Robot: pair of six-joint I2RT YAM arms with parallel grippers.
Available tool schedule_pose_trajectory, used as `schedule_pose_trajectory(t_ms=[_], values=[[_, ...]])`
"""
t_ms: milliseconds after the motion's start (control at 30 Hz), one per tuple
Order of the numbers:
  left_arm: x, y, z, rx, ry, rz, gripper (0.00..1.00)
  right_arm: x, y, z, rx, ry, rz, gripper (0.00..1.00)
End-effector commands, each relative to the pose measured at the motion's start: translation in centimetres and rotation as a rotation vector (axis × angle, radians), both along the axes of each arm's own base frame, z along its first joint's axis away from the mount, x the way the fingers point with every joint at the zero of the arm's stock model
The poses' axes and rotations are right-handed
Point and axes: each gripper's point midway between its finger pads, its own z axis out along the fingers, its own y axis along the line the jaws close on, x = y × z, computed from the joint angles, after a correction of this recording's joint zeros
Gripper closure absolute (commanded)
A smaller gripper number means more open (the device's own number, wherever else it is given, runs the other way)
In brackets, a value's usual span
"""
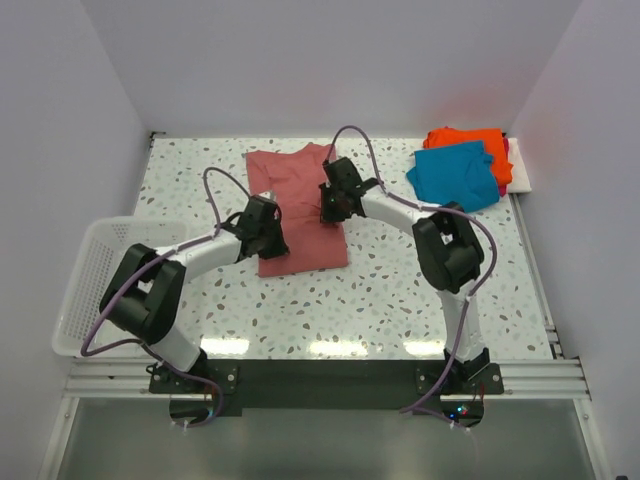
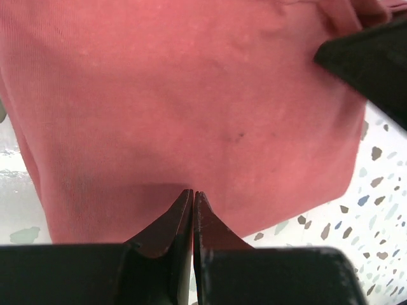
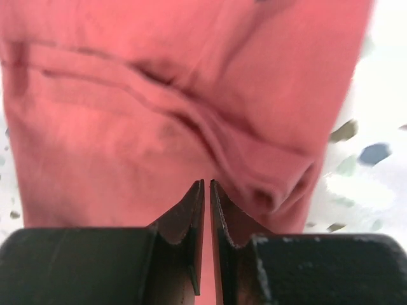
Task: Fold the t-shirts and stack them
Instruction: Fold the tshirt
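The large dusty-red t-shirt (image 1: 300, 195) lies partly folded on the speckled table, its sleeves folded in. My left gripper (image 1: 268, 228) hovers over the shirt's left edge. In the left wrist view its jaws (image 2: 193, 192) are shut, empty, with smooth red cloth (image 2: 191, 95) below. My right gripper (image 1: 335, 200) is over the shirt's right edge. In the right wrist view its jaws (image 3: 206, 183) are shut with a hairline gap above a wrinkled fold (image 3: 210, 133). The teal-blue shirt (image 1: 455, 175) lies folded on the orange one (image 1: 470, 140), with a magenta edge (image 1: 504, 186) under them.
A white mesh basket (image 1: 95, 280) stands at the table's left edge. The folded stack sits on a white folded shirt at the far right. Part of the right arm's gripper (image 2: 375, 57) shows at the upper right of the left wrist view. White walls close in the table.
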Motion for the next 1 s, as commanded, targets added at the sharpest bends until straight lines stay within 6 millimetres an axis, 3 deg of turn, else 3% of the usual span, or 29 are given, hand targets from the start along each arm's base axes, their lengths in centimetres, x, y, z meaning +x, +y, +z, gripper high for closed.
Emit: schedule_pose_trajectory(t_ms=[0,100,267,400,533,667,967], values=[[0.1,0.2,-1.1,0.000,0.006,0.031,0.92,3.7,-1.1,1.9,-0.002,-0.069,-0.037,0.88],[-0.7,0.6,-2.2,0.012,0.037,0.041,0.92,5.2,-2.0,1.1,-0.020,-0.066,-0.063,0.85],[-1.7,1.1,-3.4,0.029,0.073,0.042,0.92,5.1,-1.7,0.4,-0.019,-0.056,-0.054,0.77],[-2.4,1.4,-4.2,0.042,0.096,0.042,0.90,4.0,-2.4,-1.4,-0.038,-0.024,-0.057,0.73],[-2.6,1.8,-4.6,0.061,0.092,0.049,0.86,3.3,-3.1,-1.8,-0.055,-0.025,-0.055,0.65],[-3.2,1.8,-4.9,0.066,0.104,0.040,0.83,2.8,-3.6,-2.3,-0.091,-0.011,-0.045,0.65],[-6.9,2.3,-6.1,0.058,0.150,0.036,0.83,-1.2,-5.9,-4.3,-0.151,0.042,-0.057,0.63]])
